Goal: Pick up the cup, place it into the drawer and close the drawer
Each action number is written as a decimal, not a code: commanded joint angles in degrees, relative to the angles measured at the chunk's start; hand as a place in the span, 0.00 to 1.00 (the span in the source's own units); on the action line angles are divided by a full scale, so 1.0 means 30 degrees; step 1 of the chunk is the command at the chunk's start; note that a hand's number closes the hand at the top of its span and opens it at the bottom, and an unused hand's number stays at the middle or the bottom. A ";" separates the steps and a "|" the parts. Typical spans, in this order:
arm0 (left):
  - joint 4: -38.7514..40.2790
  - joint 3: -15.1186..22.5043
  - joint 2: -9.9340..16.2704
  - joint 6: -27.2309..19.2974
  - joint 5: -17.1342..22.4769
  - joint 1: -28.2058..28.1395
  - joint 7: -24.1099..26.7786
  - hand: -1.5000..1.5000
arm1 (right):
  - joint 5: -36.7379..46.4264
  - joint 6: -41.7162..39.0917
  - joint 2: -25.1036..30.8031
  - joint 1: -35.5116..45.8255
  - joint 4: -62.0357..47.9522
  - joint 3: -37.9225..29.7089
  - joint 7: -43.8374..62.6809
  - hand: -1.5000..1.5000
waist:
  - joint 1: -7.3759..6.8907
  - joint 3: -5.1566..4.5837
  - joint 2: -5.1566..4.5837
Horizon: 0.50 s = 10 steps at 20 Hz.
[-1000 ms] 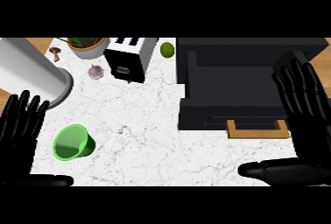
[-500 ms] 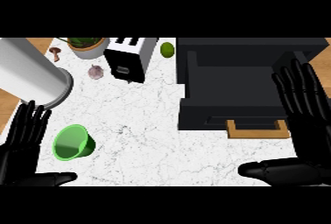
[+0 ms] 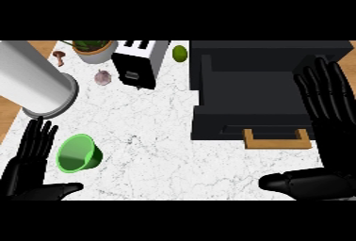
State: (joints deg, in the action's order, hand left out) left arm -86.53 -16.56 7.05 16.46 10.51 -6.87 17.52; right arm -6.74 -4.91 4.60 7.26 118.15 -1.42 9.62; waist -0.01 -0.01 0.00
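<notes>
target: bright green plastic cup (image 3: 78, 153), standing upright on the white marble counter (image 3: 153, 150), lower left area
cup axis: rim opening faces up toward the camera and a bit left; base points right/down-right, so the long axis looks upright rather than flat
left hand (image 3: 31, 162): black, fingers straight and spread, pointing up the view, thumb out to the right below the cup; holds nothing
cup vs left hand: cup sits just beside the fingers, on their right, above the thumb, inside the open V of fingers and thumb; can't tell if touching
right hand (image 3: 327, 122): black, fingers straight, upright at right edge, resting; grasps nothing
nearer hand: left, clearly; right is well apart across the counter
drawer: black cabinet drawer with tan wooden handle (image 3: 277, 139), right of centre; looks pulled out toward the robot, not certain
cup vs drawer: cup is far left of it
step judged: pre-grasp, cup not yet picked up
next move needs: left hand closing rightward round the cup wall
</notes>
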 commanded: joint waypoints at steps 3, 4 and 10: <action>0.3788 -0.0272 0.0302 -0.0151 -0.0950 0.1289 0.2177 0.00 | -0.0432 -0.0574 0.0212 0.0616 -0.1664 -0.0693 -0.1238 0.00 | -0.0004 0.0000 -0.0005; 0.4491 -0.0468 0.0834 0.0832 -0.0843 0.0845 0.2776 0.00 | -0.1719 -0.0635 0.1051 0.0748 -0.0199 -0.1905 0.0704 0.00 | 0.0034 -0.0004 0.0000; 0.6267 -0.0465 0.0888 0.0215 -0.0711 0.2255 0.3449 0.00 | 0.0227 -0.0070 -0.0491 -0.0951 0.0505 0.0388 -0.0573 0.00 | 0.0008 0.0001 0.0009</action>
State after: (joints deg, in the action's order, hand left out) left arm -69.02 -18.20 9.74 17.58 8.03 -0.82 27.03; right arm -7.64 -6.06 4.47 5.91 117.94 -2.17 7.83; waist 0.08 -0.01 0.00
